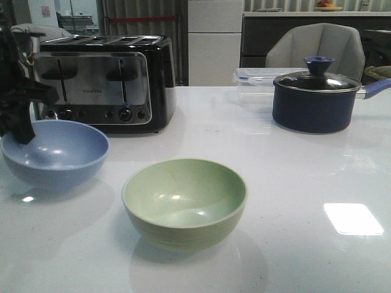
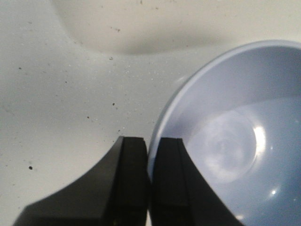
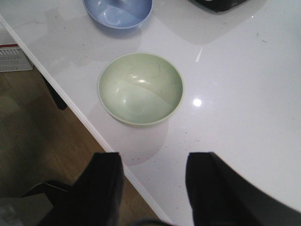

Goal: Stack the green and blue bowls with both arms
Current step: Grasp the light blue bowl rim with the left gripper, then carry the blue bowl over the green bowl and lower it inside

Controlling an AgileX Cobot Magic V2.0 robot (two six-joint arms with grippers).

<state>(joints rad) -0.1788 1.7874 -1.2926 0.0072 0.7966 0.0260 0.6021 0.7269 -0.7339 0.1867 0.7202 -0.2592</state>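
Observation:
The periwinkle blue bowl (image 1: 58, 152) is at the left of the white table. My left gripper (image 1: 24, 131) is shut on its left rim, one finger inside and one outside, as the left wrist view (image 2: 150, 150) shows over the blue bowl (image 2: 235, 132). I cannot tell whether the bowl rests on the table or hangs just above it. The sage green bowl (image 1: 183, 198) sits upright and empty at the front centre. My right gripper (image 3: 153, 160) is open and empty, high over the table's front edge, short of the green bowl (image 3: 140, 88). It is out of the front view.
A black-and-chrome toaster (image 1: 101, 79) stands right behind the blue bowl. A dark navy lidded pot (image 1: 314, 101) and a clear plastic box (image 1: 253, 85) stand at the back right. A grey chair (image 1: 314, 46) is behind the table. The table's front edge (image 3: 70, 101) drops to a wood floor.

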